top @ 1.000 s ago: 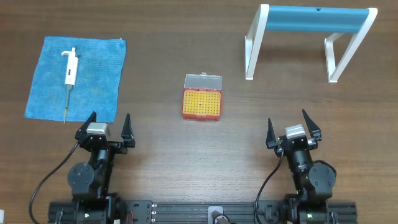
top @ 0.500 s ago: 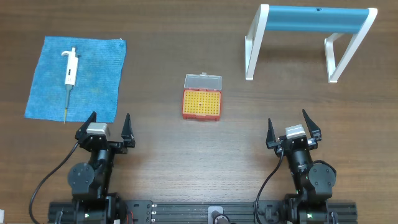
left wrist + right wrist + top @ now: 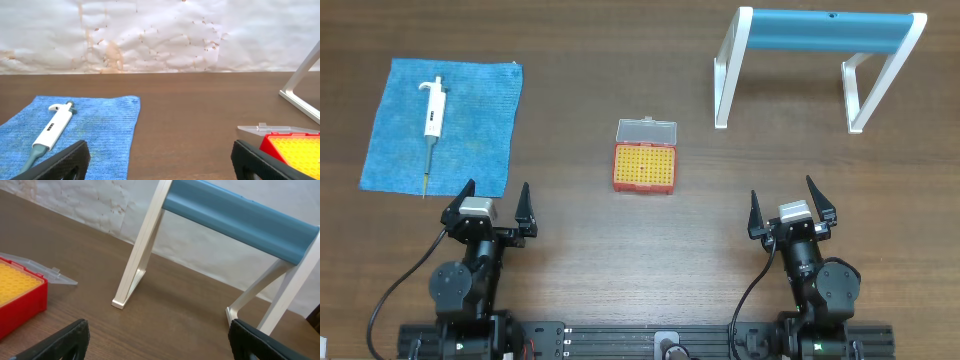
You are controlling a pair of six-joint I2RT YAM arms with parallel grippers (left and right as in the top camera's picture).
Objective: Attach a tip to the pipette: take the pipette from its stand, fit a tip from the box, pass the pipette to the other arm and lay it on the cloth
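Nothing had moved since the earlier frames; both arms were as they had been. The pipette (image 3: 432,115) lay on the blue cloth (image 3: 470,130) at the table's far left, its yellow tip pointing towards the arms. The red tip box (image 3: 644,165) stood near the middle, lid open, well apart from the cloth. The blue-barred stand (image 3: 820,35) stood at the far right. The left gripper (image 3: 496,190) sat near the cloth's near edge, fingers spread and holding nothing; the right gripper (image 3: 783,192) was likewise spread.

cloth (image 3: 440,125) blue, ribbed | pipette (image 3: 432,108) white | tip box (image 3: 644,166) red, yellow tips | stand (image 3: 817,32) blue bar, white legs | table (image 3: 620,260) dark brown wood
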